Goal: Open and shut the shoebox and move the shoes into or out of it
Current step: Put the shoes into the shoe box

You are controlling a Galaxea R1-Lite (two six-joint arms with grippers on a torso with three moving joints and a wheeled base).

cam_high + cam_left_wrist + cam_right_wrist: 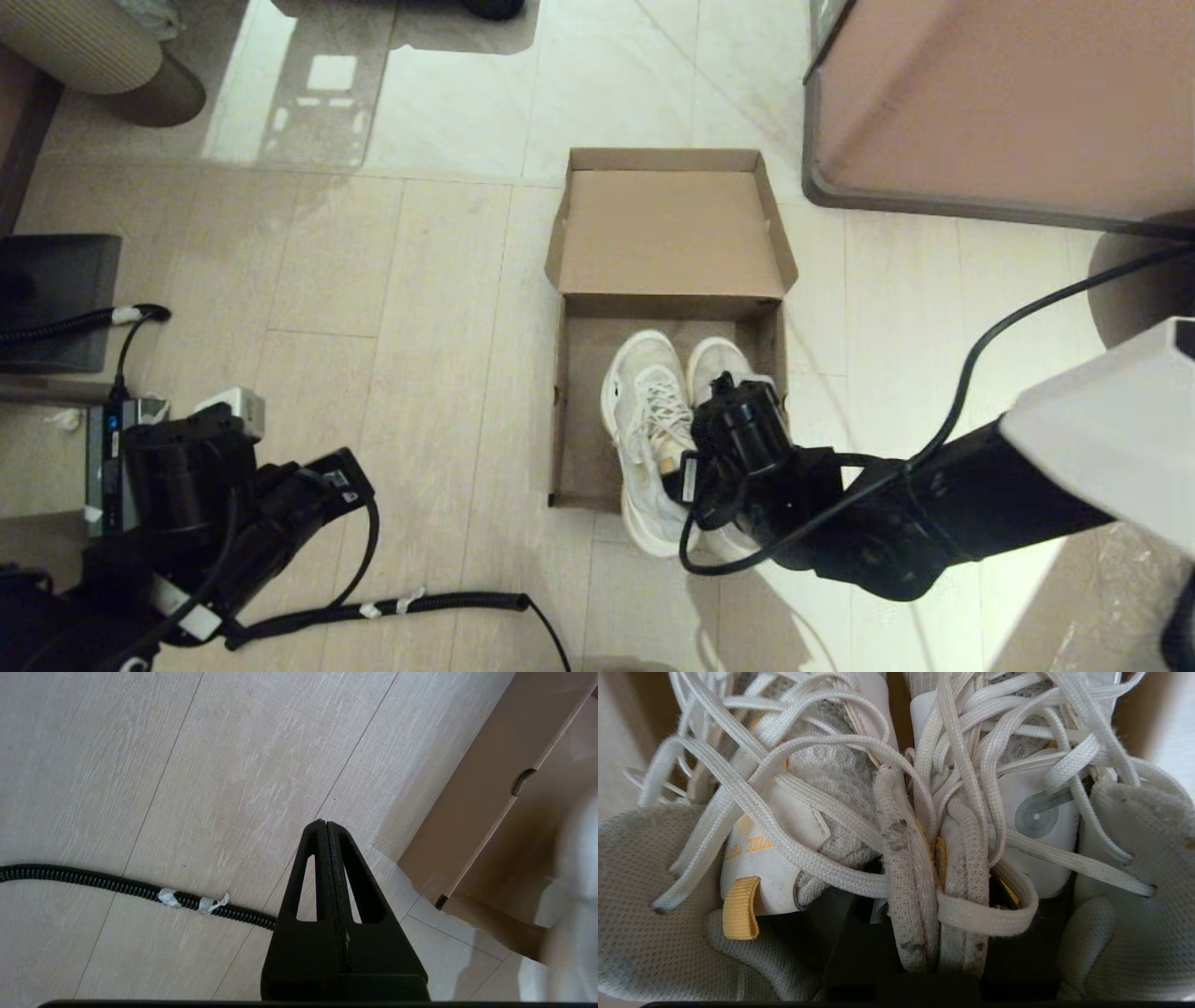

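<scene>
The brown shoebox (558, 411) stands open on the floor, its lid (667, 233) folded back flat on the far side. The white shoes (644, 411) hang side by side above it, toes toward the lid, heels reaching past the box's near edge. My right gripper (931, 933) is shut on the shoes (1036, 816), pinching their two inner collars together among loose laces; in the head view its wrist (747, 429) covers the right shoe. My left gripper (326, 823) is shut on nothing above bare floor, left of the shoebox (472, 812).
A black ribbed cable (420, 605) runs across the floor near the left arm (215, 485). A power strip (112, 439) and a dark panel (56, 299) lie at far left. A large pink-topped piece of furniture (1008, 103) stands behind the box on the right.
</scene>
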